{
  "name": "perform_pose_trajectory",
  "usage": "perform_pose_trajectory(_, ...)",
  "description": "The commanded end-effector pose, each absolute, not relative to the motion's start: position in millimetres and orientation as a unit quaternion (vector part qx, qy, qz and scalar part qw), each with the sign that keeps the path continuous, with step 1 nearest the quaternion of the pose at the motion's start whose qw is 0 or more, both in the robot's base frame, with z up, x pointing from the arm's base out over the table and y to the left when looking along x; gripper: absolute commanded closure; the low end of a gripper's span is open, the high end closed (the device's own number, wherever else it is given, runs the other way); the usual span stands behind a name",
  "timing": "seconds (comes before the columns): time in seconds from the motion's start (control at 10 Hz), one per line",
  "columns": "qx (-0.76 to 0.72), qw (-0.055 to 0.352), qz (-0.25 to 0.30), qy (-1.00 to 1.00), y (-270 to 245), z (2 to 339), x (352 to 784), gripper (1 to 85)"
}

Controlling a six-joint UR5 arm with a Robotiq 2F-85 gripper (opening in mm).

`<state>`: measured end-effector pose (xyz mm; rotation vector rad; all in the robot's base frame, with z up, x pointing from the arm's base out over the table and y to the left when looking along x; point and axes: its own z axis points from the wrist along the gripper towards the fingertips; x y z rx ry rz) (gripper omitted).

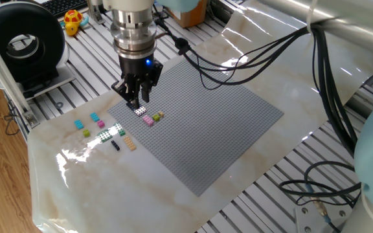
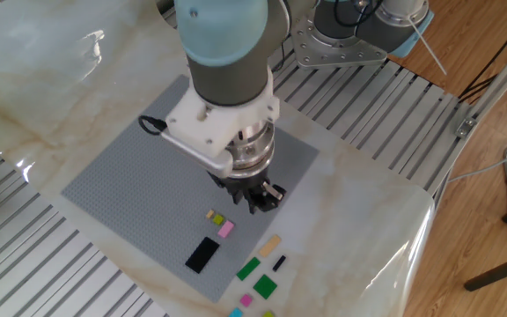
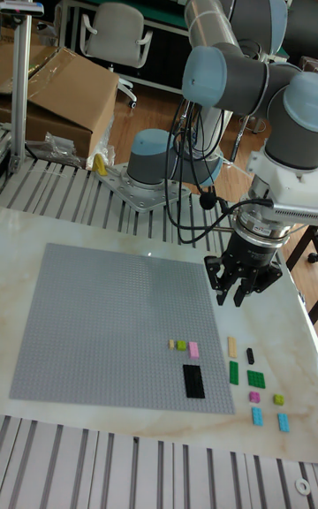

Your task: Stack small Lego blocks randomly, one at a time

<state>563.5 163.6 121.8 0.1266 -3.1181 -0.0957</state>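
Observation:
My gripper hangs low over the near-left corner of the grey baseplate, its fingers a little apart with nothing visible between them. Just beside it on the plate lie a pink block, an olive block and a flat black piece. Off the plate lie several small Lego blocks: cyan, lime, green, tan and a thin black one. From the other side my gripper stands above the pink block and the tan block. In the tall view the gripper hovers above the tan block.
A round black device and a yellow toy stand at the back left. Black cables hang over the plate's far side. The arm's metal base sits behind the plate. A cardboard box stands off the table.

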Motion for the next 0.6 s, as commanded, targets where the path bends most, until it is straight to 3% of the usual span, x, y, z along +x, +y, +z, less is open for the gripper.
perform_pose_trajectory(0.0, 0.039, 0.009, -0.038, -0.998, 170.7, 117.3, 566.1, 52.3)
perform_pose_trajectory(0.5, 0.042, 0.012, -0.032, -0.999, 167.6, 117.2, 564.5, 52.3)
